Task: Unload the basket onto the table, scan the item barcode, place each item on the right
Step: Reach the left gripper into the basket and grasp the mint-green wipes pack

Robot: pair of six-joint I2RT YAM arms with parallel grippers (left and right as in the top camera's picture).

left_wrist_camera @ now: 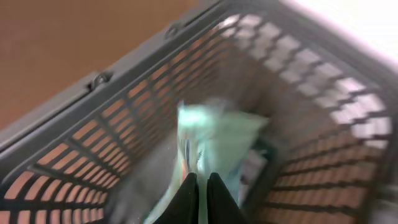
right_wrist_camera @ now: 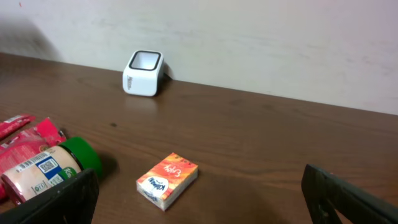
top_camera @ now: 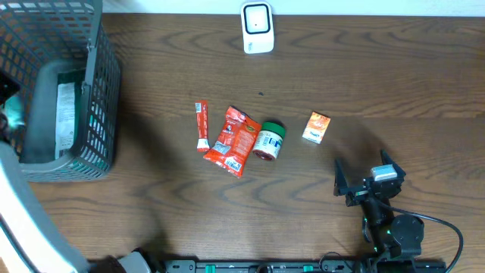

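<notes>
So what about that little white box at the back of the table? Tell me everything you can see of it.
The white box is small, with rounded corners, and looks like smooth plastic. Its upper face holds a square window with a dark rim and a pale inside. It stands upright at the far edge of the table, close to the wall and well apart from everything else. Only the table touches it. A dark bit behind it may be a cable, but it is too small to tell.

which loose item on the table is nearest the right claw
The small orange box, rightmost in the row; jar and red packets lie farther left.
</notes>
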